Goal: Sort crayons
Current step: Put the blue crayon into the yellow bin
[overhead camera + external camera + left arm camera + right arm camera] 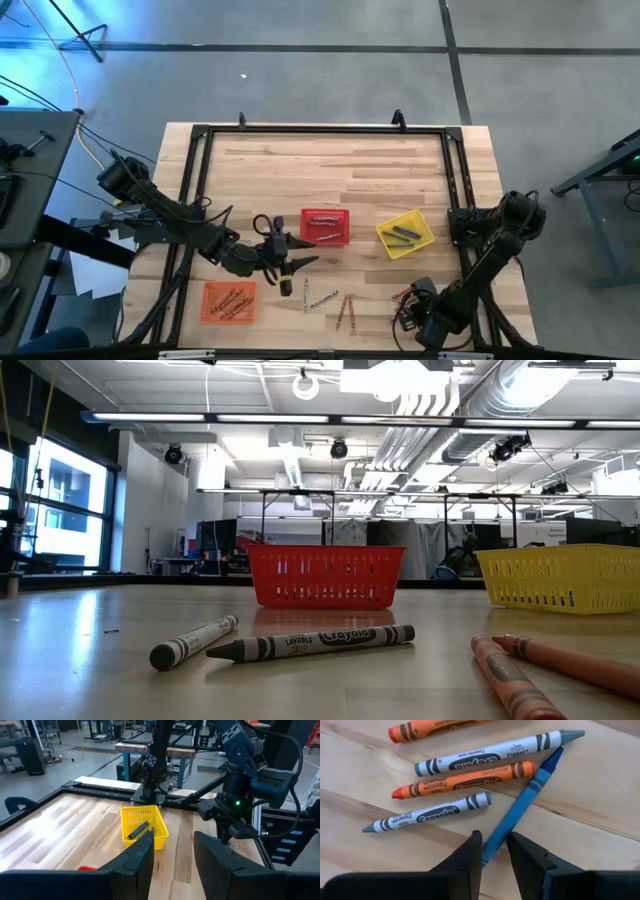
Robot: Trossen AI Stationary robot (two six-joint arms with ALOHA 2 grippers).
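About to grip one end of a blue crayon [527,795], the right pincer [492,842] has its two dark fingers apart on either side of the stick, at the front right of the counter [330,170]. The blue crayon points away from the pincer, and its far tip crosses the point of a grey crayon [497,754]. Just beyond the fingers, a shorter grey crayon [427,814] and an orange crayon [465,780] lie side by side on the wood, all angled the same way. Another orange crayon [435,727] lies past them.

Farther in, near the middle of the counter, the left pincer [173,834] hangs with its fingers apart and nothing between them. It sits just beside the red basket [325,211], which has a few crayons in it. An orange basket [207,300] at the front left holds several orange sticks.

Ahead of the left pincer, toward the right side, the yellow basket [131,820] stands apart from the red one. A dark bluish crayon [140,829] lies inside it.
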